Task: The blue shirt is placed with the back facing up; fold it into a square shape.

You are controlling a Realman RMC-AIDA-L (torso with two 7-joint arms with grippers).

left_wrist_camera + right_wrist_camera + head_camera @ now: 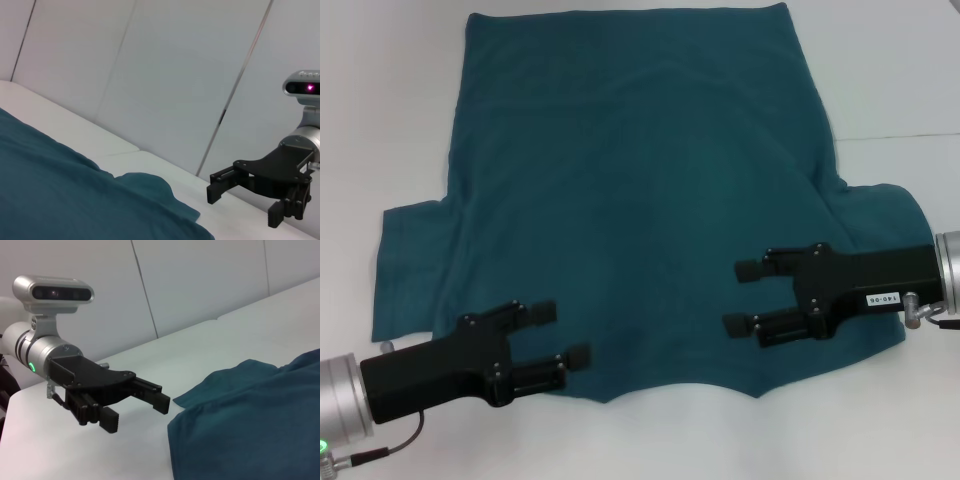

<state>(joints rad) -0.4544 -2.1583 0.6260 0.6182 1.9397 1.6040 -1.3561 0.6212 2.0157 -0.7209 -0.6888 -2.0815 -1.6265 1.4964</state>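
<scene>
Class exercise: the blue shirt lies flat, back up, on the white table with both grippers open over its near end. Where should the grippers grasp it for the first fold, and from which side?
Probably the two near corners of the blue shirt, by the sleeves. The left gripper and right gripper hover open over that end, so each can drop from above and pinch the edge. The shirt lies flat, so the near end can be lifted and carried toward the far hem.

A plain white counter [380,120] fills the head view, a thin seam crossing its far right side, and pale wall panels [165,75] with dark joints stand behind it in the wrist views.
</scene>
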